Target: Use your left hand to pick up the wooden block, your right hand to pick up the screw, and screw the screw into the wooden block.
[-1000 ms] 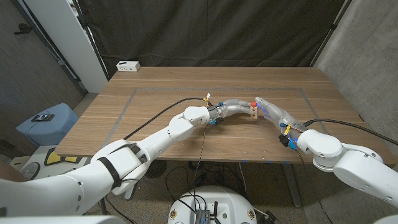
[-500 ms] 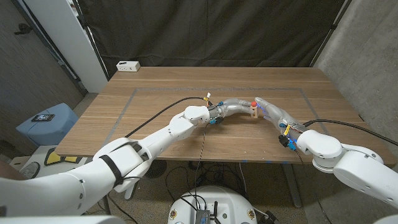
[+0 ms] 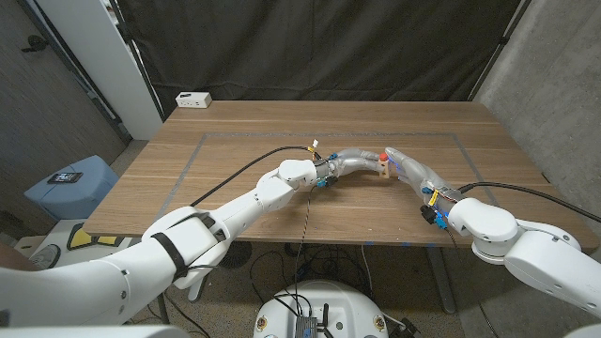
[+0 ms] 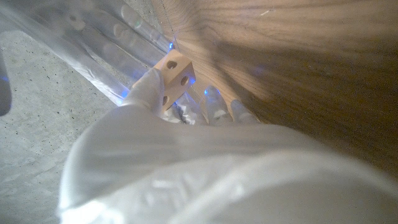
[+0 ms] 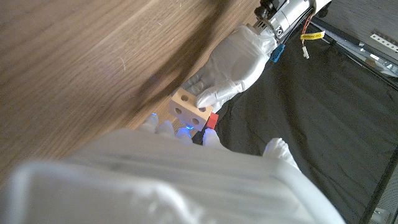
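Wooden table [image 3: 235, 178] before black curtain [image 3: 310, 47]

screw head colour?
Red. The screw shows best in the right wrist view, beside the wooden block.

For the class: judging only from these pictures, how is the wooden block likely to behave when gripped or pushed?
The wooden block looks rigid: its edges stay sharp under the left hand that grips it. It probably weighs little for its size, being small bare wood with holes drilled in it. Its flat faces suggest it would slide rather than roll.
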{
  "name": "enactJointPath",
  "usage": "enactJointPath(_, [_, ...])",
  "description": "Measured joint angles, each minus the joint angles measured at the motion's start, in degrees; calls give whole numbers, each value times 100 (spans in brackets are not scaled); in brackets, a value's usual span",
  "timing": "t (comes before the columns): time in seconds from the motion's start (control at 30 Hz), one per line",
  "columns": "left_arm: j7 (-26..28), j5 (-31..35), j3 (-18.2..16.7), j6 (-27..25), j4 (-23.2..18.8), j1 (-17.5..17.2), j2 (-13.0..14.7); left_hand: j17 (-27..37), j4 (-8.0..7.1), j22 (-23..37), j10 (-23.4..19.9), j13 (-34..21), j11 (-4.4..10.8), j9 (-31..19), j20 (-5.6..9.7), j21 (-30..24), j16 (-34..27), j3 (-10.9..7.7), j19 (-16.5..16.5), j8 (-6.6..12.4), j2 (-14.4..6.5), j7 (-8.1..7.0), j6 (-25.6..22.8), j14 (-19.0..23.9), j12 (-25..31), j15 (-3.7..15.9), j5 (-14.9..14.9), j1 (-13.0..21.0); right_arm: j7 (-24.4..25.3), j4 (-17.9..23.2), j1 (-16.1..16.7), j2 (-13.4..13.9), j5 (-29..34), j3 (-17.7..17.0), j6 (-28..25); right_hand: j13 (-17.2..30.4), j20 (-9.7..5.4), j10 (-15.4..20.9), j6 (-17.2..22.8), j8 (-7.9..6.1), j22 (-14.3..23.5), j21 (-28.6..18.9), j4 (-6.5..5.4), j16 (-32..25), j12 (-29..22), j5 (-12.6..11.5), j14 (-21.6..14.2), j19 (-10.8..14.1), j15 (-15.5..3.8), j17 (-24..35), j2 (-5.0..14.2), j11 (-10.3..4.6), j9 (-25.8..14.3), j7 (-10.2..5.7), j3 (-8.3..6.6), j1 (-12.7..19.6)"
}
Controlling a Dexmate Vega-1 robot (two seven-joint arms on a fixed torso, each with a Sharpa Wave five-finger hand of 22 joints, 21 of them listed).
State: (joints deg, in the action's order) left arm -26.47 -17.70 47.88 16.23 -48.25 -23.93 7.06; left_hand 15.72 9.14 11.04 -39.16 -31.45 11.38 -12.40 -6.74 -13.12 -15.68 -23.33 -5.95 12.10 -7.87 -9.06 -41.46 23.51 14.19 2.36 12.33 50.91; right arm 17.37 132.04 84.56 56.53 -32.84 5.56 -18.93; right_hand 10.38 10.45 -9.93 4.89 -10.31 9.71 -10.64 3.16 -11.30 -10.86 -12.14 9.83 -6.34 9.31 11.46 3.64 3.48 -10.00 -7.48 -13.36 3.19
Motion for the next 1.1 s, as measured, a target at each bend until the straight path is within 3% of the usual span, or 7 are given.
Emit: enactJointPath(1.1, [-32,-4,-1,-22,-221,-92,110,0,7,0,20,-12,1,1,0,0,0,-7,0,-6,7,25,0,0,8,0,-2,-36,73,195,186,-89,111,54,59,-4,0,-11,33,-35,0,0,0,0,-15,0,0,0,0,2,0,11,-12,-32,0,0])
